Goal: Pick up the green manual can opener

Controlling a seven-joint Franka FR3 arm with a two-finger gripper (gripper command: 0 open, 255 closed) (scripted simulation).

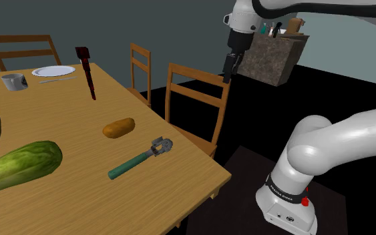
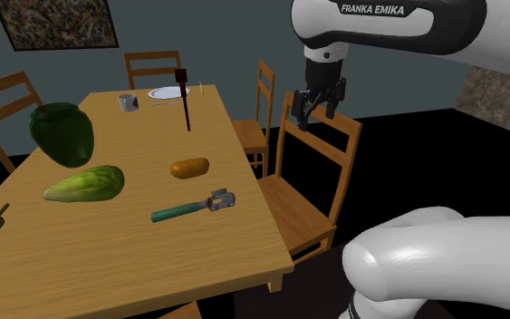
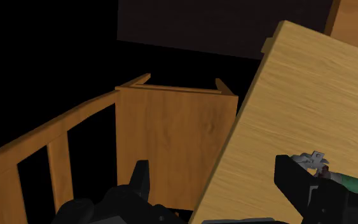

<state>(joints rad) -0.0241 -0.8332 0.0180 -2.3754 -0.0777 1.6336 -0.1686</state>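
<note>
From the shoulder view's left, the table (image 1: 66, 110) carries a leafy vegetable (image 1: 19, 167), a brown lump (image 1: 118, 127), then the green-handled can opener (image 1: 139, 160) lying flat near the edge (metal head toward the chair (image 1: 196, 100)). Above that chair, well apart, the tool (image 1: 228, 75) hangs released, fingers spread.

**Soft, even light in dim surroundings**

The light-brown wooden table (image 1: 190, 168) is evenly bright from edge to edge in both exterior views, without glare. The white robot arm (image 1: 316, 148) is pale on top and grey beneath. Near the table corner closest to that arm, the green-handled can opener with a grey metal head (image 1: 139, 159) casts only a faint shadow. The grey-blue wall (image 2: 226, 36) is dim. The wrist view has a wide black area (image 3: 44, 51).
</note>
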